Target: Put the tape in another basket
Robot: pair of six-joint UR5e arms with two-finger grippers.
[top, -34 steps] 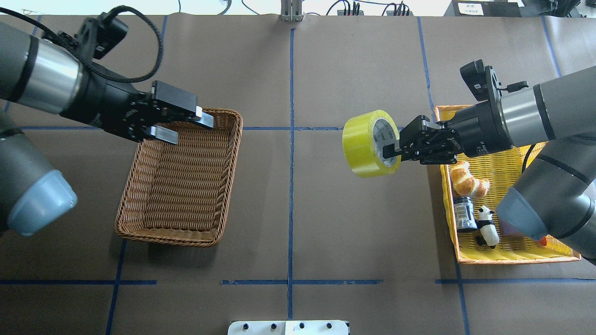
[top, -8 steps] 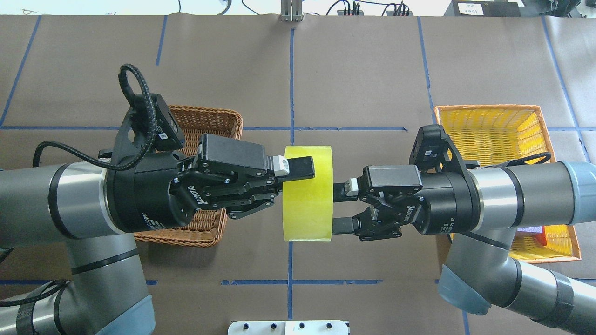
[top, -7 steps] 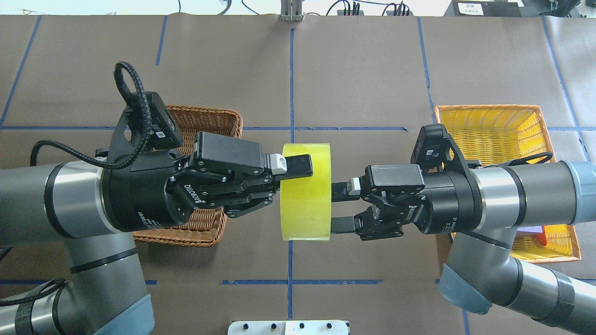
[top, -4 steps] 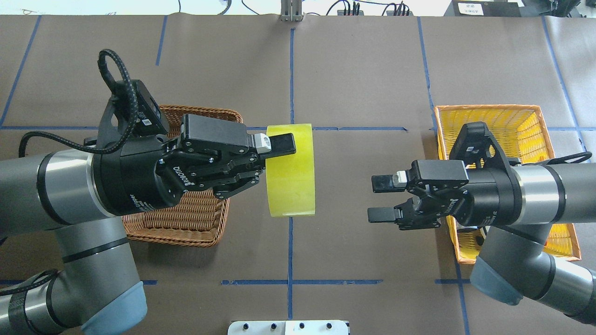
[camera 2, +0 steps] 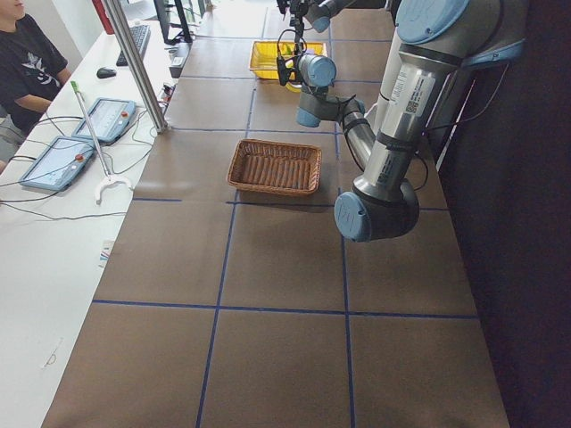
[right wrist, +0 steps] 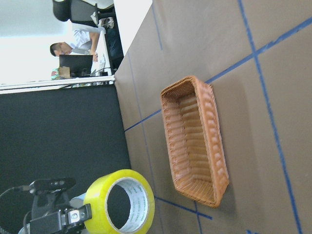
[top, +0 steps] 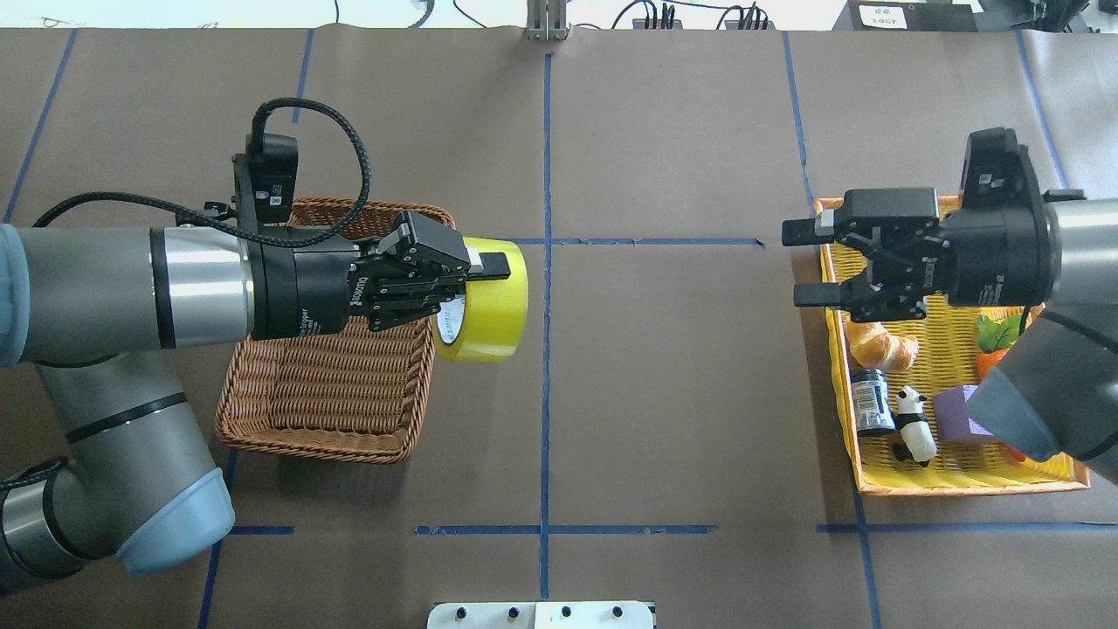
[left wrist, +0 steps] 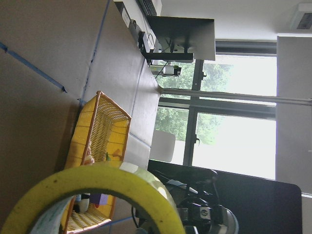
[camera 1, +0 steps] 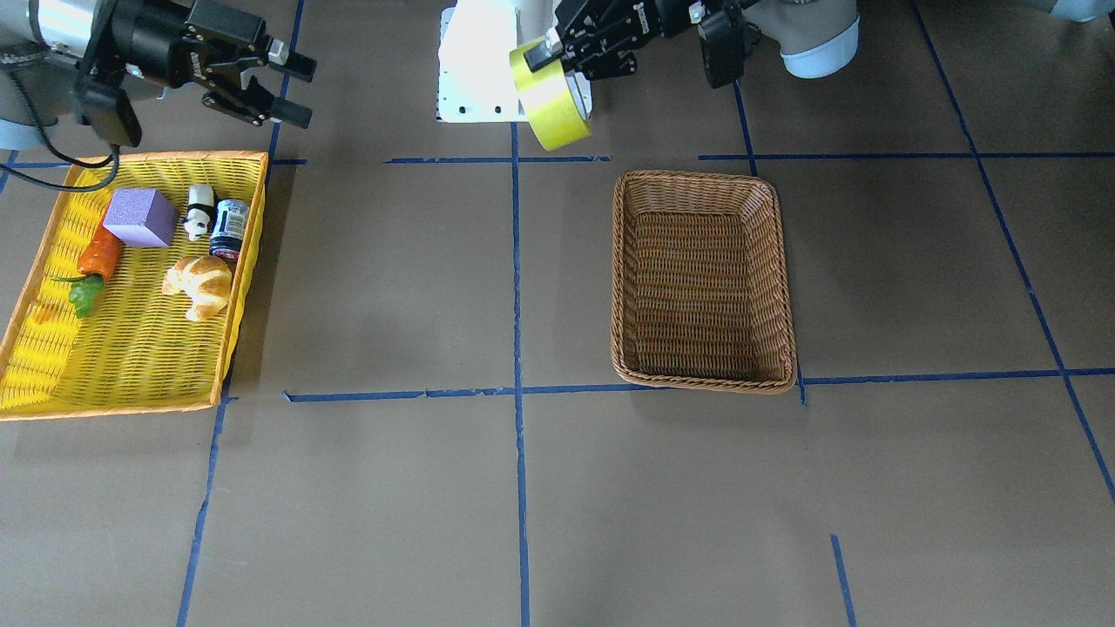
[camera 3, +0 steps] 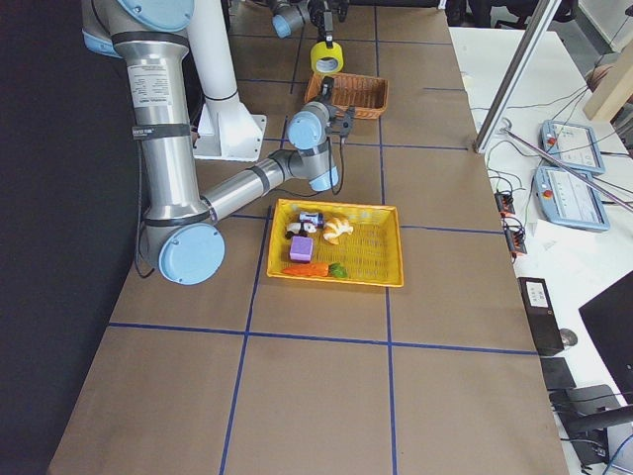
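Note:
The yellow-green tape (top: 489, 306) hangs in the air, held by my left gripper (top: 472, 284), which is shut on its wall with one finger over the outside. The roll sits just off the right rim of the brown wicker basket (top: 332, 419), which holds nothing. In the front-facing view the tape (camera 1: 550, 104) is high, left of the basket (camera 1: 704, 381). It fills the bottom of the left wrist view (left wrist: 97, 190) and shows in the right wrist view (right wrist: 122, 202). My right gripper (top: 793, 264) is open and holds nothing, at the yellow basket's near corner.
The yellow mesh basket (top: 952, 476) at the right holds a croissant (top: 880, 345), a small can (top: 872, 400), a panda figure (top: 913, 424), a purple block (top: 956, 412) and a carrot. The robot's white base plate (camera 1: 475, 61) is at the table's near edge. Blue tape lines cross the brown table.
My left gripper has carried the tape left, from the table's middle to the wicker basket's edge. My right gripper, open since the hand-over, has drawn back right to the yellow basket.

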